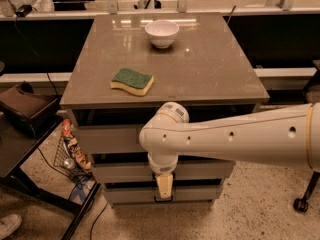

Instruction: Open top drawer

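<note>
The grey cabinet has three drawers stacked under its top. The top drawer [107, 139] shows its flat grey front on the left, set flush with the cabinet; its handle is hidden behind my arm. My white arm [240, 139] reaches in from the right across the drawer fronts. My gripper [164, 185] hangs down from the wrist in front of the middle drawer [120, 172] and reaches the bottom drawer [130, 194], below the top drawer's front.
A green and yellow sponge [132, 81] and a white bowl [161, 33] sit on the cabinet top [210, 69]. A dark low table [25, 115] and a wire basket with packets [70, 151] stand close on the left. A chair caster [300, 204] is at the right.
</note>
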`<state>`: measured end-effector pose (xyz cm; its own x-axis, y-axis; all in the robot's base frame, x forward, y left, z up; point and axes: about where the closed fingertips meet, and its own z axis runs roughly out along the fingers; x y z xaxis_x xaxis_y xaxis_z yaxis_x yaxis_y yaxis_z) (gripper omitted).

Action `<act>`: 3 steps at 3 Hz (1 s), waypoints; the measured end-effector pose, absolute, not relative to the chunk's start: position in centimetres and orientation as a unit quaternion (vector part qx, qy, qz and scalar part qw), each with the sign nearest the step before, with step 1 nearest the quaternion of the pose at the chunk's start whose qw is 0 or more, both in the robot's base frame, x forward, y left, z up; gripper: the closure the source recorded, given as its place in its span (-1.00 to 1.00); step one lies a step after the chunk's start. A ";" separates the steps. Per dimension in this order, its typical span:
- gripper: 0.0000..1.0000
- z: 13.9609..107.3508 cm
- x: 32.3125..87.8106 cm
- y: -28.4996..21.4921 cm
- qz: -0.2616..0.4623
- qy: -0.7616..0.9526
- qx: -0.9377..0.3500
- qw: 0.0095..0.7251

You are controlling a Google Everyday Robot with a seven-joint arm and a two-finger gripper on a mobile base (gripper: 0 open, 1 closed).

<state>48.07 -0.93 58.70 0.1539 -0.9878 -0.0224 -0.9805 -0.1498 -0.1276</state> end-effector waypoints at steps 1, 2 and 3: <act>-0.21 58.7 48.0 -1.0 -0.033 0.650 -0.758 0.055; 0.25 58.7 48.0 -1.0 -0.033 0.650 -0.758 0.055; 0.88 58.9 47.7 -1.1 -0.034 0.649 -0.758 0.056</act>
